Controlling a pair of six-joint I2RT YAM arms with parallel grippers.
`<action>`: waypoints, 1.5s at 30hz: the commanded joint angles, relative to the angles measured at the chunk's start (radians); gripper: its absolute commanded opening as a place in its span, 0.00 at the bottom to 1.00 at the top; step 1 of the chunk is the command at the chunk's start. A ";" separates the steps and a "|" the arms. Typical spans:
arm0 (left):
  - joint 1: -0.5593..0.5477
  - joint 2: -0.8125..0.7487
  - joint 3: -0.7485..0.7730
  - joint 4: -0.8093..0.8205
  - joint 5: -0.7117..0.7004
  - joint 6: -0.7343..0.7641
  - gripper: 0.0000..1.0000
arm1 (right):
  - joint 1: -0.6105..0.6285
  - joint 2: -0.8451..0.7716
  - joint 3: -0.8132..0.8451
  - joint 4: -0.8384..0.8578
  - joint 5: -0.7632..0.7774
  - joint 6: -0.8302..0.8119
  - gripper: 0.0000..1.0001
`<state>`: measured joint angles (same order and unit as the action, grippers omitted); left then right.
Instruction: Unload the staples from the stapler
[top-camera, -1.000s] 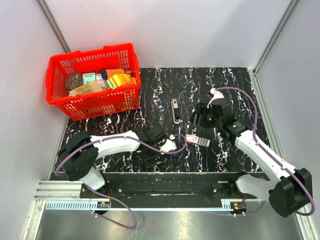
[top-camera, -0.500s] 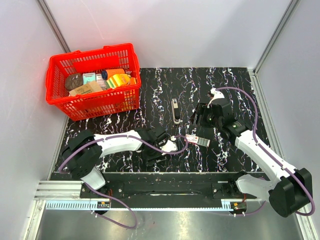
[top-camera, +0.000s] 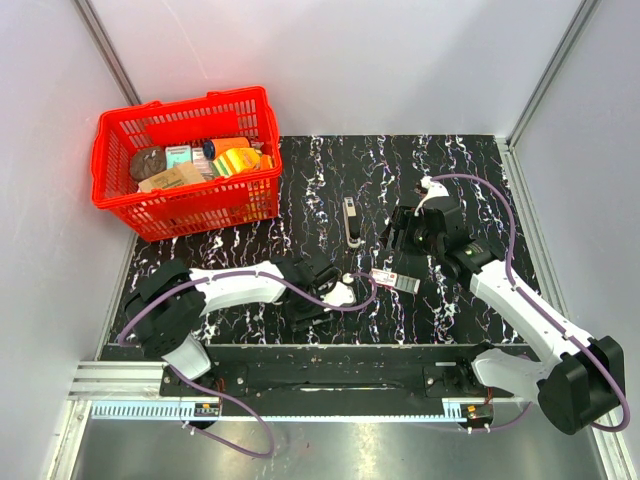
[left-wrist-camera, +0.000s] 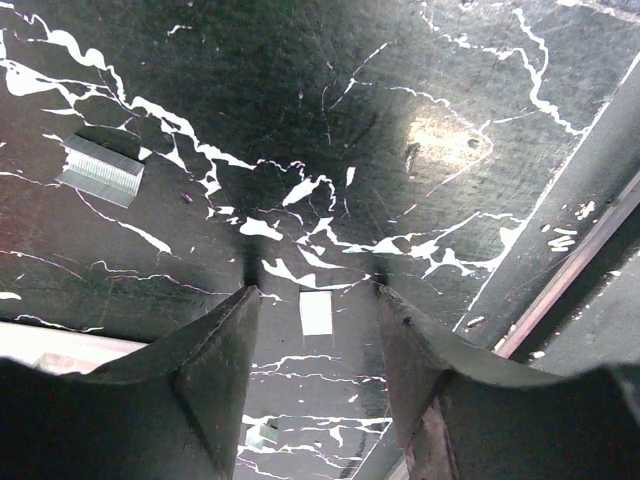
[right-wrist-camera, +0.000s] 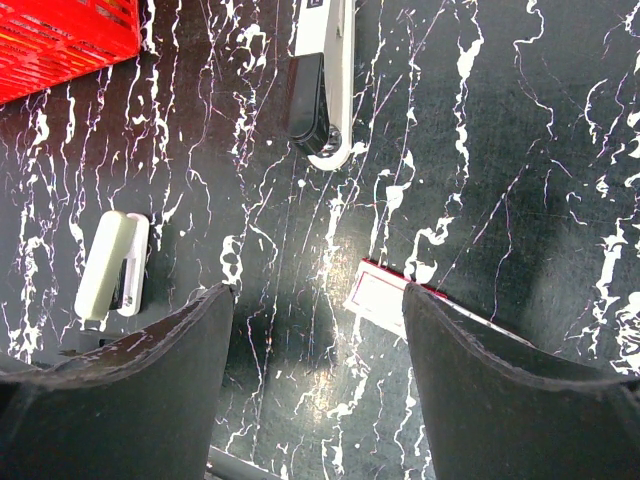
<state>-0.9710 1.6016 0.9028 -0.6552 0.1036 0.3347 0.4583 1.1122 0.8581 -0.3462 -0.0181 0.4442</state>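
1. So the small cream-and-black bar-shaped stapler (top-camera: 350, 221) is lying on the black, white-veined marble tabletop (top-camera: 470, 180). It's pretty much dead centre of the overhead frame and runs up-and-down in the picture. Both claws are apart from it.
2. In the right wrist view it sits at the top edge, dark metal part on the left and pale shell on the right, partly cut off by the frame.
3. The right claw (right-wrist-camera: 318, 292) is wide open over the tabletop, not holding a thing.
4. A flat red-and-white box (top-camera: 398, 281) lies under that claw, its corner peeking out beside the right-hand finger. In the overhead shot the box is just lower right of the stapler.
5. The left claw (left-wrist-camera: 315, 292) is down low by the tabletop's near edge, lower left of the stapler. Its fingers are partway apart and grip nothing.
6. Between those fingers there's a small pale rectangle (left-wrist-camera: 316, 312) on the tabletop, touching neither one. Can't tell what it is.
7. A short silvery strip of staples (left-wrist-camera: 100, 170) lies loose at the left of the left wrist frame, clear of the fingers.
8. A red plastic mesh basket (top-camera: 205, 205) full of packaged stuff sits upper left in the overhead frame, well apart from the stapler.
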 joint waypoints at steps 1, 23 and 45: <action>-0.006 0.035 -0.007 0.016 -0.002 0.012 0.52 | 0.005 -0.012 0.042 -0.007 0.014 -0.019 0.74; -0.020 0.038 -0.004 0.006 0.011 0.015 0.14 | 0.005 -0.011 0.067 -0.027 0.043 -0.027 0.73; -0.015 -0.075 0.131 -0.052 -0.016 0.030 0.00 | 0.005 0.006 0.116 -0.051 0.040 -0.029 0.73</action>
<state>-0.9848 1.6032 0.9367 -0.6872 0.0937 0.3492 0.4583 1.1137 0.9123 -0.4023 0.0101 0.4259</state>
